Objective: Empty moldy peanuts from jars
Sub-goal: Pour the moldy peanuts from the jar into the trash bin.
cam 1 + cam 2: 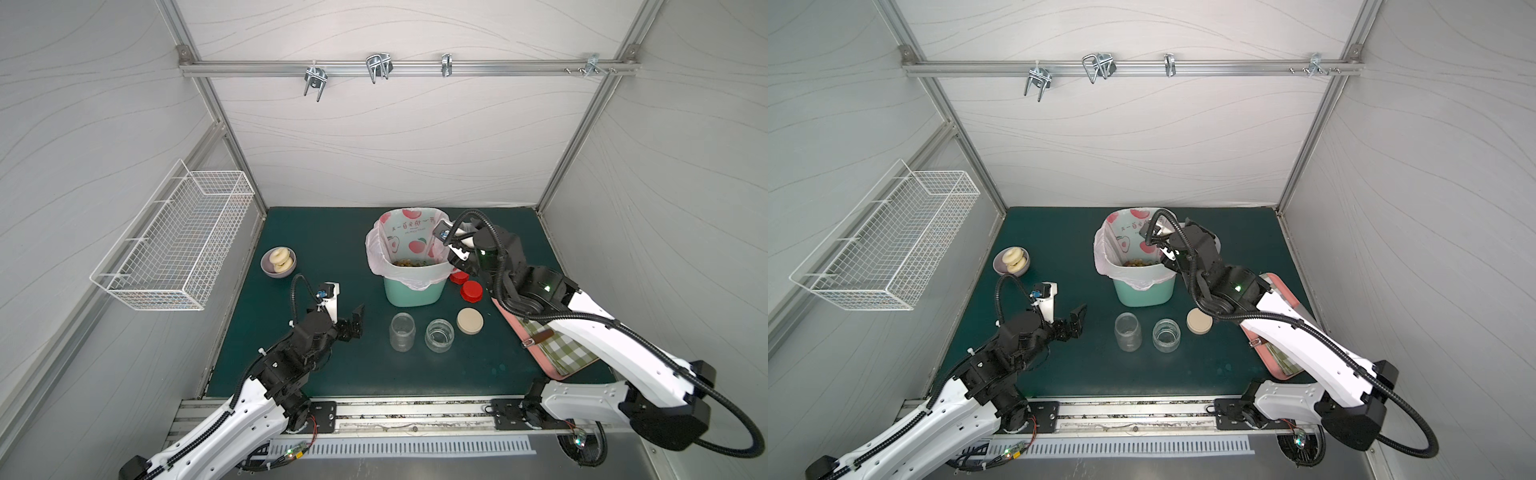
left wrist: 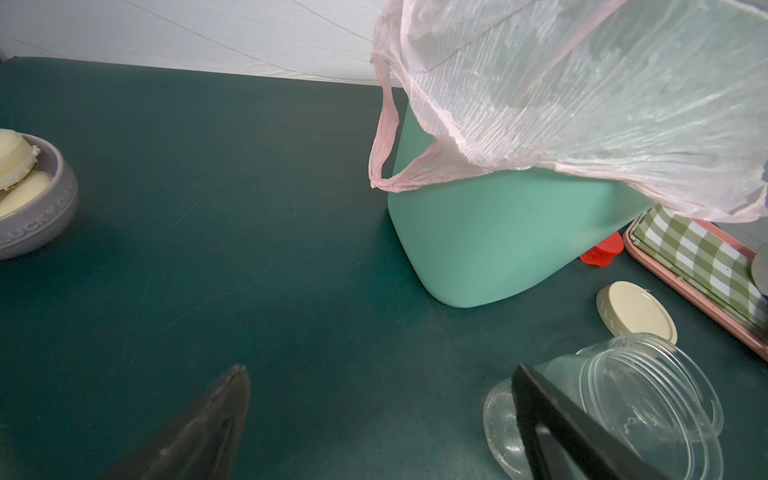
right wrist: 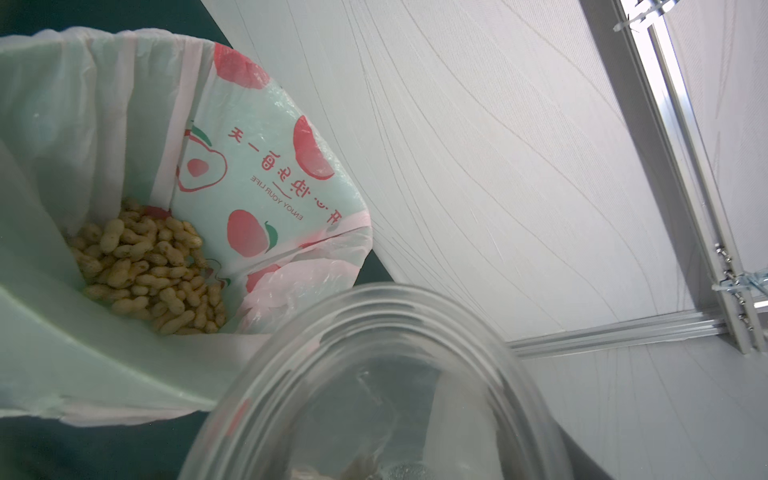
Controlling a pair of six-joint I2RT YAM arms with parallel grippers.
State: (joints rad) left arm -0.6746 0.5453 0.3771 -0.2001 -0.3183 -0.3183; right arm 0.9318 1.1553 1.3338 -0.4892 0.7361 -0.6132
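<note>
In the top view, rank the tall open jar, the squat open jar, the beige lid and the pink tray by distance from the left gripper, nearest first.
From the left gripper, which is open and holds nothing:
1. tall jar, just to its right.
2. squat jar, next along.
3. beige lid, beyond the squat jar.
4. pink tray, at the mat's right edge.

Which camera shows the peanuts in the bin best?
The right wrist view: it looks into the bin, showing individual peanuts. In both top views the peanuts are a tan patch; the left wrist sees just the bin's outside.
</note>
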